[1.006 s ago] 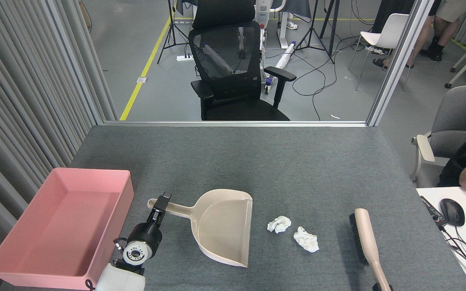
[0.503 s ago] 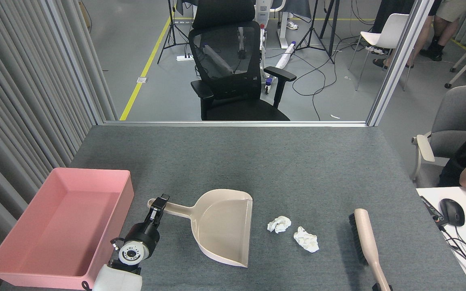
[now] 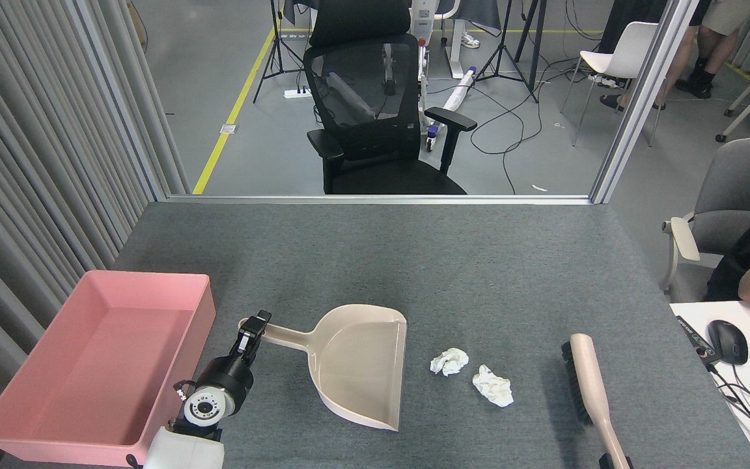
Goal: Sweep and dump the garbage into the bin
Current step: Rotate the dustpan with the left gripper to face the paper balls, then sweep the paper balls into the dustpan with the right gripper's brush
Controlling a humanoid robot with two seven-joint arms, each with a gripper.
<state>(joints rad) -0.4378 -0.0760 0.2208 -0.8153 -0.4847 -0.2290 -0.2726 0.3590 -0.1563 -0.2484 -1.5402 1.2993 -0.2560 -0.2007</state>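
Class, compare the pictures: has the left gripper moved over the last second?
Yes, slightly. The left gripper has risen a little while staying at the handle end of the dustpan, which has not moved.

**Even overhead light, sharp frame across the work table**

Bright, diffuse indoor light falls from above, leaving the grey table [image 3: 453, 260] evenly lit with no hard glare. Shadows are soft and short: a faint dark patch sits under the dustpan [image 3: 359, 365] at lower centre, another along the left edge of the brush [image 3: 593, 391] at lower right. The pink bin [image 3: 56, 423] at lower left shows a mild sheen on its inner wall. The floor at upper centre reflects pale light. Focus holds from foreground to background. Straight lines bow slightly toward the edges, notably the curtain folds at far left.
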